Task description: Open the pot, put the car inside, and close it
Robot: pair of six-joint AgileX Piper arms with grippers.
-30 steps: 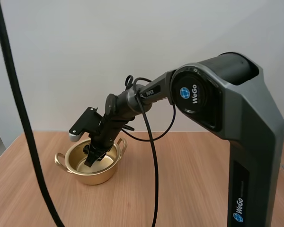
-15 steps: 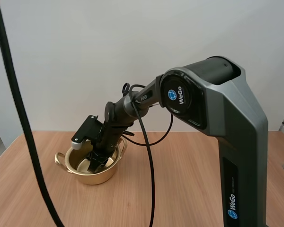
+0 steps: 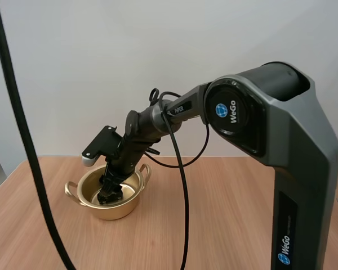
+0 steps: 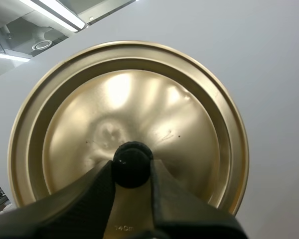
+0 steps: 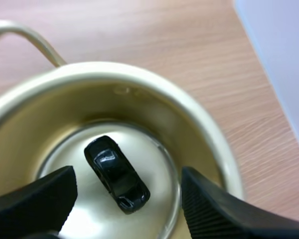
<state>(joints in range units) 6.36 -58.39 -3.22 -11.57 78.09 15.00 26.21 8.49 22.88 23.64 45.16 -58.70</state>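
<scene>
Car (image 5: 117, 173) lies loose on the floor of the pot (image 3: 110, 212) on the bench (image 3: 225, 225), just below the spread, empty right fingers (image 5: 35, 196), long axis slantwise across their gap; left fingers (image 4: 89, 191) pinch the lid (image 4: 129, 109) by its knob (image 4: 132, 162), off the pot.

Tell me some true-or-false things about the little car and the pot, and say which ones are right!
1. The black car lies on the bottom of the pot. True.
2. The right gripper is squeezing the car. False: its fingers stand open, one on each side of the car, not touching it.
3. The lid sits on the pot. False: the left gripper holds it by its black knob, away from the pot.
4. The pot stands on a wooden table. True.
</scene>
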